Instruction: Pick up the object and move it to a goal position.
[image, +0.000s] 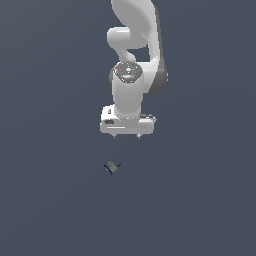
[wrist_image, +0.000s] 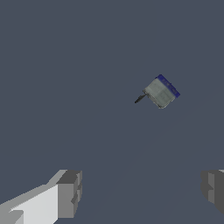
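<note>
The object (wrist_image: 161, 92) is a small grey block with a dark blue edge and thin dark stub; the gripper (wrist_image: 140, 192) hangs wide open, empty

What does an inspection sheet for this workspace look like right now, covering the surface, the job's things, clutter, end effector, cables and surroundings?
Surface: plain dark grey-blue floor, bare and even.
Job's things: one tiny grey object with a dark blue edge and a thin dark pin sticking out; it lies on the floor, apart from the arm, not between the fingers.
Clutter: nothing seen.
End effector: end effector open, with a wide gap between the fingers, empty, above the floor and short of the object.
Cables: nothing seen.
Surroundings: only the white arm; no goal marker seen in either view.
</note>
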